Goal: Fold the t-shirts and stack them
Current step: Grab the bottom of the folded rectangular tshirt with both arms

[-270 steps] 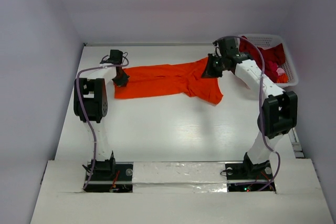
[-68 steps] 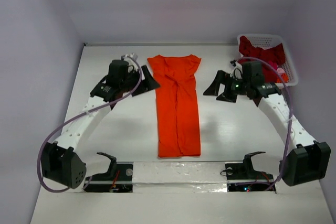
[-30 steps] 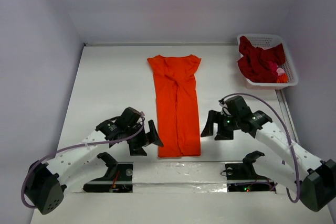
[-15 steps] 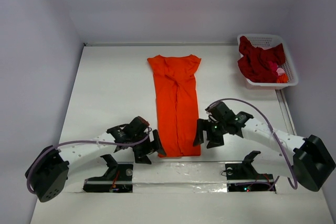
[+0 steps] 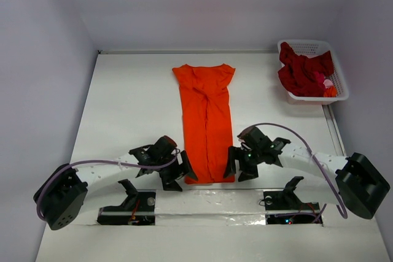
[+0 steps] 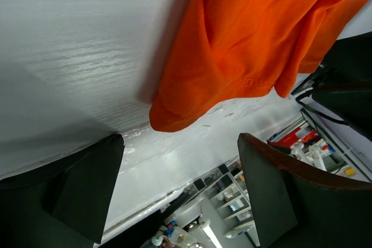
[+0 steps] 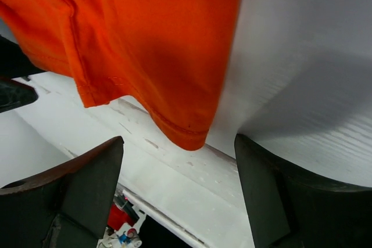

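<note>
With the narrow bright orange cloth t-shirt [image 5: 207, 121] lying mid white counter [image 5: 135, 108], left gripper [image 5: 182, 176] and right gripper [image 5: 236, 171] gape apart at its near hem corners; pinching only the top layer could spill the fold

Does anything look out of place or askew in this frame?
Nothing stands out. The orange t-shirt lies in a straight lengthwise-folded strip on the table; the other shirts sit bundled in the basket. The left gripper and right gripper, both open, flank its near corners.
</note>
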Action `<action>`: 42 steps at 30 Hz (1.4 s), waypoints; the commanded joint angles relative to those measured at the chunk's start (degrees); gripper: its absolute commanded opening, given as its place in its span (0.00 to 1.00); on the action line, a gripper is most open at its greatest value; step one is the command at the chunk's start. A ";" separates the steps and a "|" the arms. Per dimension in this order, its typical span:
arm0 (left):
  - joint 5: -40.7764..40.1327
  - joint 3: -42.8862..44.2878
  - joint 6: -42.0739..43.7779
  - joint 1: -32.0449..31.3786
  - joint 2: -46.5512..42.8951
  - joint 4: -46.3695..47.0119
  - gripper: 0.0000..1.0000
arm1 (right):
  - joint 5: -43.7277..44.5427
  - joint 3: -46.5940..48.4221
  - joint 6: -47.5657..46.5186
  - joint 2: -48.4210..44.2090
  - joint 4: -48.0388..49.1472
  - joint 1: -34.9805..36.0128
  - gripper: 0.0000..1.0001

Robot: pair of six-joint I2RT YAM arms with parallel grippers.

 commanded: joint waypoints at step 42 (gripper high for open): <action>-21.74 4.44 -5.65 -0.04 -3.39 -11.86 0.50 | 0.74 -2.80 1.82 -1.72 8.53 0.66 0.73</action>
